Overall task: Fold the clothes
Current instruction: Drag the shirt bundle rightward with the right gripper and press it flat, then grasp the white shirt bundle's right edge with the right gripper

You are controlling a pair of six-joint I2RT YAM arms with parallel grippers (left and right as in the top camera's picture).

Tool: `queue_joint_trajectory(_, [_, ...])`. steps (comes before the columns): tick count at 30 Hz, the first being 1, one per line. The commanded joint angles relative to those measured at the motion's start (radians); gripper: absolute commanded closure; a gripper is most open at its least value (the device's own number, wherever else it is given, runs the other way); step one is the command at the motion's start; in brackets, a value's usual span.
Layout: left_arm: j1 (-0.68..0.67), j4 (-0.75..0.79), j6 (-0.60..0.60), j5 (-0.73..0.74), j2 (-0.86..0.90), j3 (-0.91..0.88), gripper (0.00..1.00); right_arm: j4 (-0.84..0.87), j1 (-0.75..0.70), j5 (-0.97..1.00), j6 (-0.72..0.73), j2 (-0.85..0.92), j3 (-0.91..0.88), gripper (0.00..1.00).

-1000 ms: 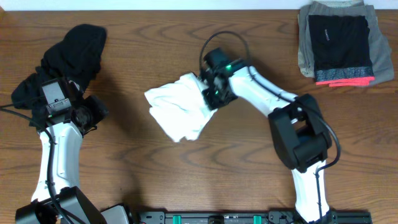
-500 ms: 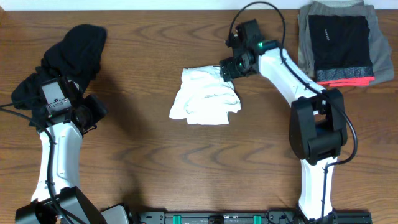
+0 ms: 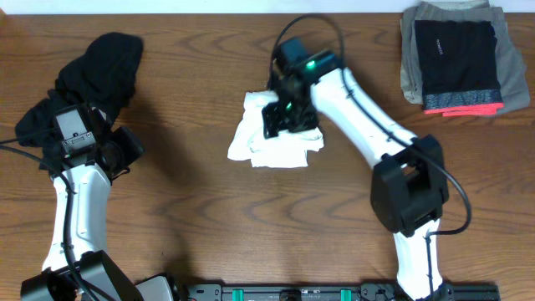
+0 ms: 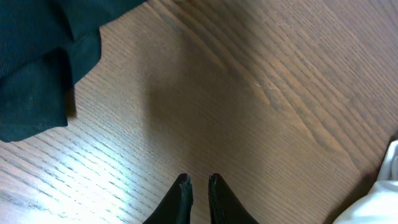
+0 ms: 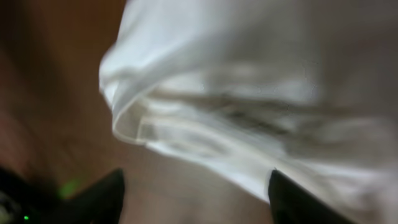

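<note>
Right tool (image 5: 197, 182) wide open on outstretched right arm (image 3: 359, 107); left tool (image 4: 198, 185) closed, fingertips together

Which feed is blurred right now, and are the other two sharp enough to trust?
Right wrist: heavily blurred, the white garment smeared and the right tool only dark shapes. Left wrist: sharp, with the table grain and left tool crisp. Overhead: sharp, evenly lit, soft shadows only.
</note>
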Motion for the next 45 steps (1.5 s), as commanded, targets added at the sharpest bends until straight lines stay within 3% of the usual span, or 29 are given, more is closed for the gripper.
queue_joint_trajectory(1, [-0.002,0.0,0.003,0.002,0.006,0.016,0.87,-0.006,0.037,-0.014,0.048,-0.016,-0.051,0.47])
queue_joint_trajectory(6, [-0.002,0.0,0.002,0.002,0.006,0.016,0.87,0.025,0.07,0.029,0.048,-0.014,-0.152,0.76])
queue_joint_trajectory(9, [-0.002,-0.001,0.002,0.002,0.006,0.016,0.87,0.092,0.072,0.062,0.048,-0.014,-0.224,0.86])
queue_joint_trajectory(18, [-0.002,-0.015,0.002,0.002,0.006,0.016,0.87,0.222,-0.021,0.237,0.071,-0.014,-0.344,0.93])
queue_joint_trajectory(24, [-0.002,-0.015,0.002,0.002,0.006,0.016,0.87,0.357,-0.128,0.286,0.082,-0.014,-0.376,0.86])
queue_joint_trajectory(30, [-0.002,-0.015,0.002,0.002,0.006,0.016,0.87,0.529,-0.242,0.313,0.085,-0.011,-0.397,0.67])
queue_joint_trajectory(36, [-0.002,-0.022,0.002,0.002,0.006,0.016,0.87,0.54,-0.318,0.06,0.155,-0.019,-0.37,0.6])
queue_joint_trajectory(38, [-0.002,-0.022,0.002,0.002,0.006,0.016,0.87,0.549,-0.319,0.002,0.18,-0.021,-0.37,0.45])
queue_joint_trajectory(42, [-0.002,-0.02,0.002,0.002,0.006,0.016,0.87,0.588,-0.292,-0.105,0.217,-0.021,-0.37,0.25])
queue_joint_trajectory(45, [-0.002,-0.019,0.002,0.002,0.006,0.016,0.87,0.608,-0.267,-0.109,0.333,-0.021,-0.37,0.09])
